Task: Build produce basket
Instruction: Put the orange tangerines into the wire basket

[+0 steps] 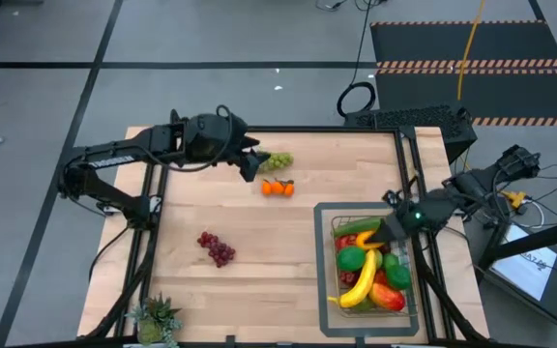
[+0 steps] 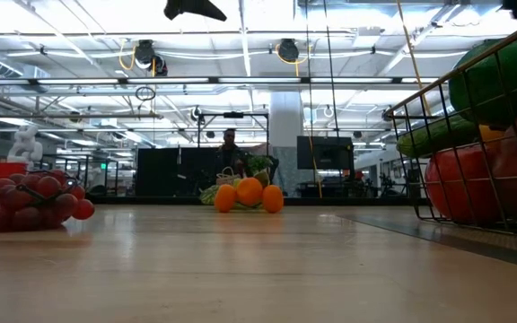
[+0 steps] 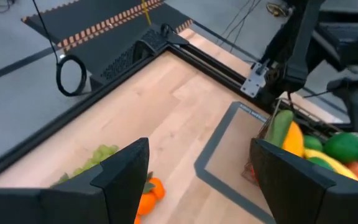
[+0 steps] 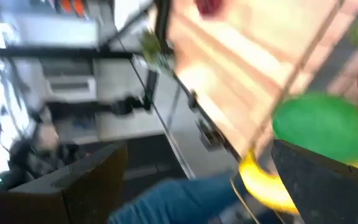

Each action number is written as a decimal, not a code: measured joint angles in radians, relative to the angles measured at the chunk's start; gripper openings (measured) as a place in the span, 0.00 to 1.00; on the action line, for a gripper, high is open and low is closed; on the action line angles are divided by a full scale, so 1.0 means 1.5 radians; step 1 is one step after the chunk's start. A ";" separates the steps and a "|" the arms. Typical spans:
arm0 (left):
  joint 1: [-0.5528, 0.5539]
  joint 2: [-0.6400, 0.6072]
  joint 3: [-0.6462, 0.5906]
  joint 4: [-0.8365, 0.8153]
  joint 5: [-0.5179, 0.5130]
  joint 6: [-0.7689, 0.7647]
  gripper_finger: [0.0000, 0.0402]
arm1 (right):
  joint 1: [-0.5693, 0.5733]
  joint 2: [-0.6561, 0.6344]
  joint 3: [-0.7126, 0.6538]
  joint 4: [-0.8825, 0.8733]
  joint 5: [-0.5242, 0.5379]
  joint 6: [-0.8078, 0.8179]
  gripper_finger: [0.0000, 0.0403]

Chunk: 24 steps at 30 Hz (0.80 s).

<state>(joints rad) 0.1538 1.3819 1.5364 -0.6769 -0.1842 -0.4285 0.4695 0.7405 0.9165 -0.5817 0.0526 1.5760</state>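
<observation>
My left tool hangs wide open with nothing in it, right by the green grapes and oranges on the bench. My right tool is spread open over the basket, which sits on the grey tray already stuffed with produce, banana on top. The red grapes lie on their own, and the right wrist shot is pretty blurry.

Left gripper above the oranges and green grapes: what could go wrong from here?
The left gripper hangs open above and to the left of the oranges and green grapes, which lie close together; closing on one may push the other away. The basket is already heaped, so added fruit might roll out.
</observation>
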 joint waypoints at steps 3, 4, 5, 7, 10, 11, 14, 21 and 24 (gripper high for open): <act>0.028 0.000 0.000 0.000 0.024 0.041 0.69 | -0.046 -0.003 0.000 0.024 0.018 -0.002 0.97; 0.038 0.000 0.000 0.000 0.034 0.052 0.69 | -0.063 -0.004 0.000 0.031 0.020 -0.002 0.97; 0.048 0.000 0.000 0.000 0.047 0.061 0.69 | -0.080 -0.004 0.000 0.037 0.024 -0.002 0.97; 0.070 0.000 0.000 -0.001 0.074 0.077 0.69 | -0.113 -0.004 0.000 0.052 0.046 -0.008 0.97; 0.097 0.000 0.000 -0.005 0.105 0.102 0.69 | -0.158 -0.003 0.000 0.073 0.105 -0.034 0.97; 0.104 0.000 0.000 -0.008 0.108 0.114 0.69 | -0.173 -0.003 0.000 0.078 0.129 -0.044 0.97; 0.121 0.002 0.000 -0.019 0.110 0.161 0.69 | -0.215 -0.002 0.000 0.097 0.213 -0.072 0.97; 0.150 0.036 0.000 -0.042 0.149 0.266 0.69 | -0.292 0.007 0.000 0.223 0.321 -0.187 0.97; 0.161 0.066 0.000 -0.047 0.186 0.285 0.69 | -0.315 0.015 0.000 0.245 0.332 -0.211 0.97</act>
<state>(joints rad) 0.3959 1.4804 1.5364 -0.7479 0.0943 -0.0017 -0.0033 0.7625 0.9167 -0.2136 0.5509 1.2602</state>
